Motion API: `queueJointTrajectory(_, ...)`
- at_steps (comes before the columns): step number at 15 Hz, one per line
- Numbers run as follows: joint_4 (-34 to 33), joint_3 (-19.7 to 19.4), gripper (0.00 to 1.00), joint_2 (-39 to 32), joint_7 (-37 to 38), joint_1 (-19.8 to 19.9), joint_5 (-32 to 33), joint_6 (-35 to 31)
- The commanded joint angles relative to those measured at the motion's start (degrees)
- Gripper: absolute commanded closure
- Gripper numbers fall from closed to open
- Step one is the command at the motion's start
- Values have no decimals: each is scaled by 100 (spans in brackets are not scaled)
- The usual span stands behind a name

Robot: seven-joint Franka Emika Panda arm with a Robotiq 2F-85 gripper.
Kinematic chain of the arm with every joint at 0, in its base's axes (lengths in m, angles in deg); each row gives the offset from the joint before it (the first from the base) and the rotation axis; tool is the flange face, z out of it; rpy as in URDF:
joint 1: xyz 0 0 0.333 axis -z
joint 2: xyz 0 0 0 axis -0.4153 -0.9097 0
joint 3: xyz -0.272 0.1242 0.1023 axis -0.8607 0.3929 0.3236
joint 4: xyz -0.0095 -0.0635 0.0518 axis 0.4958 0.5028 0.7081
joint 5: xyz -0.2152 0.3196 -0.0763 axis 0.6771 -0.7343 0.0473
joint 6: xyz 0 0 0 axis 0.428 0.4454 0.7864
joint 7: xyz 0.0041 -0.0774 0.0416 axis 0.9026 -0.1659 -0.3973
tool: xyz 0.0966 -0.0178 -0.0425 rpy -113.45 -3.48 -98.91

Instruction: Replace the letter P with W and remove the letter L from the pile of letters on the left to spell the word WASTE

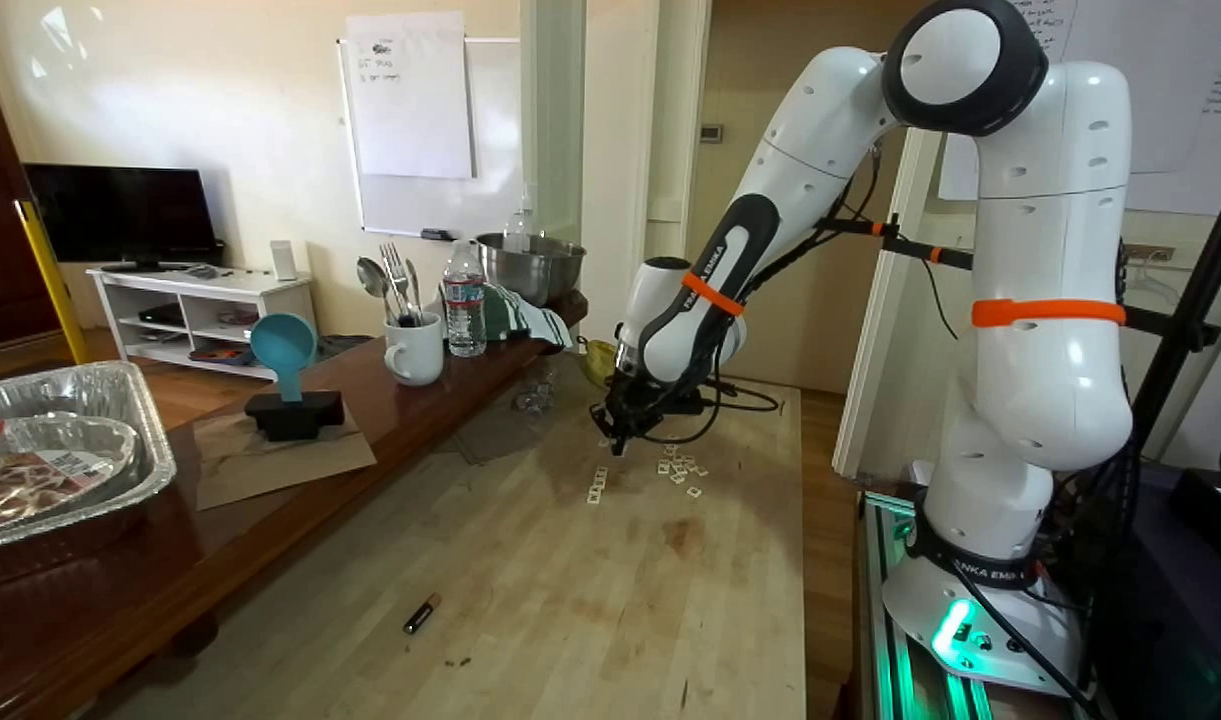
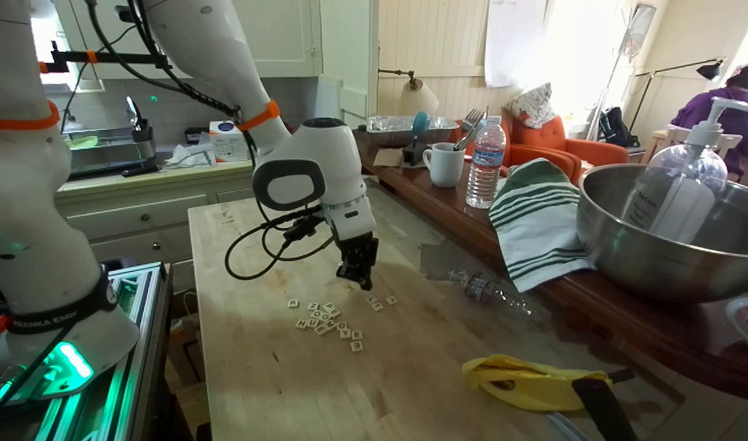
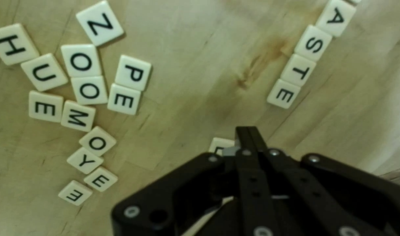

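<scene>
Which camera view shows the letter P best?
The wrist view, because it looks from close up at the P tile, so you can read it clearly. Both exterior views show the pile of letter tiles much smaller, and I can't tell which one is P there.

Bent at its elbow point(image 1: 955, 65), the arm point(image 1: 820, 130) slants downward, the gripper point(image 3: 248, 128) pointing down with its 2 fingertips point(image 3: 242, 134) together.

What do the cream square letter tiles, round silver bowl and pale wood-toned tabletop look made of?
Cream square letter tiles: probably plastic, smooth, slight sheen; even colour, no grain visible.
Round silver bowl: satin metal, likely steel; soft grey reflections.
Pale wood-toned tabletop: wood or woodgrain laminate, low gloss; streaked grain.
</scene>
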Motion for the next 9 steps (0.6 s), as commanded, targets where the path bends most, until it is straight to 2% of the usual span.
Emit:
queueJointTrajectory(1, 15, 314, 100, 48, -623, 18, -306, 89)
queueJointTrajectory(2, 8, 384, 100, 50, -791, 11, -342, 125)
queueJointTrajectory(3, -2, 431, 74, 48, -949, -8, -324, 165)
queueJointTrajectory(5, -14, 493, 67, 45, -1228, -46, -273, 207)
queueJointTrajectory(9, -15, 524, 36, 85, -1753, -113, -94, 332)
